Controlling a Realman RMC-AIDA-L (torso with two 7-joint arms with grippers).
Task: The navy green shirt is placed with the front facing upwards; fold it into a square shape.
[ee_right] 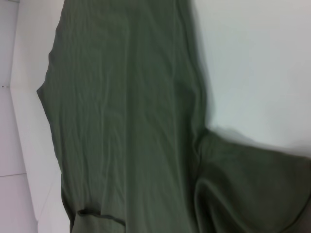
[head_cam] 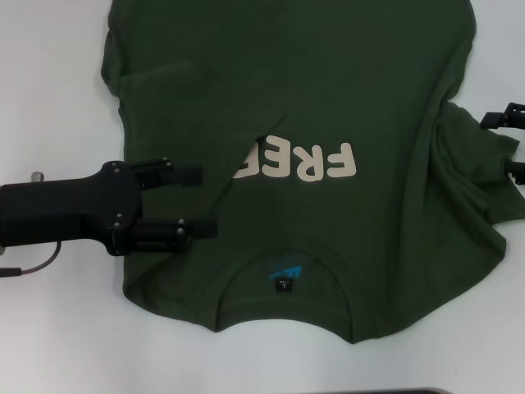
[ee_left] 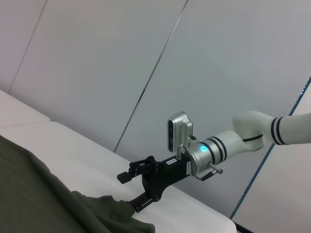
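The navy green shirt (head_cam: 328, 82) lies front up on the white table (head_cam: 49, 98), its neck and blue label (head_cam: 283, 279) toward me. Its left sleeve is folded in over the chest and hides part of the cream lettering (head_cam: 320, 162). My left gripper (head_cam: 193, 201) hovers open over the shirt's left edge, with nothing between its fingers. At the bunched right sleeve (head_cam: 480, 164), my right gripper (head_cam: 502, 144) is only partly in the head view. The left wrist view shows that right gripper (ee_left: 130, 191) open, its lower finger (ee_left: 138, 206) at the sleeve's edge. The right wrist view shows shirt cloth (ee_right: 121, 121) and white table.
White table surface shows to the left of the shirt and along the near edge (head_cam: 82, 345). A dark strip (head_cam: 385, 391) marks the table's front rim. Grey wall panels (ee_left: 146, 58) stand behind the far side of the table.
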